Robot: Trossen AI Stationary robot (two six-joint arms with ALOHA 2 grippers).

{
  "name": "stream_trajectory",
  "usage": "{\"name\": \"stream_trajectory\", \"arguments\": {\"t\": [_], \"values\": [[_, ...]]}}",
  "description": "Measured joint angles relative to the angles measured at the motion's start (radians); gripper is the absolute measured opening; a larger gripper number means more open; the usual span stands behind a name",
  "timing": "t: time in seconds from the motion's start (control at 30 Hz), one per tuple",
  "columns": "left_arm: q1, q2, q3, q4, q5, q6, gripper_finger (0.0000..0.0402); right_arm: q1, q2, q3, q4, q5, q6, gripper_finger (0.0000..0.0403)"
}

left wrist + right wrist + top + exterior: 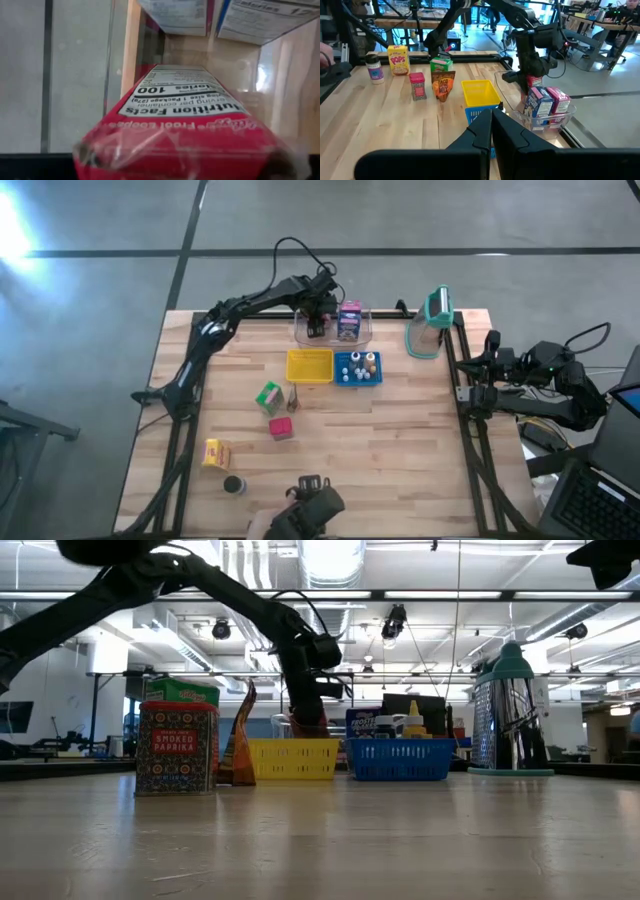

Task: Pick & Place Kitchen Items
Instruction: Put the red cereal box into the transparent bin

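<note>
From above, the left gripper (318, 320) is near the top middle of the picture, reaching down into a clear tray (365, 335) at the far edge of the table (400, 440). Its own wrist picture fills up with a red carton (190, 125), pinched between its fingers, something the top picture hides under the arm. The right wrist picture shows the same red carton (534, 81) from the side, just above two cartons, one blue and white (539, 105) and one pink (559, 100), standing in the tray.

The right gripper (491, 122) is held above the right edge of the table in the top picture, its fingers pressed together on nothing.

Below the tray in the top picture sit a yellow basket (309, 366) and a blue basket (358, 368), side by side. The blue one holds small white bottles. The low picture cannot show inside them.

Lower left of the baskets are a green carton (268, 397), a brown pouch (294, 397) and a red spice tin (282, 428). A yellow carton (216, 453) and a small dark jar (234, 485) sit at the lower left. A metal grater with a teal top stands at the upper right.
</note>
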Motion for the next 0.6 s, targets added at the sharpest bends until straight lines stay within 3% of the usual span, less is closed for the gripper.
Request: {"name": "stream_trajectory", "arguments": {"t": [0.47, 0.6], "values": [[-0.014, 0.018, 0.014, -0.012, -0.047, -0.002, 0.0194, 0.0, 0.0, 0.0, 0.0, 0.0, 0.0, 0.0008], [-0.017, 0.017, 0.024, -0.017, -0.055, 0.007, 0.0212, 0.0, 0.0, 0.0, 0.0, 0.0, 0.0, 0.0008]]}}
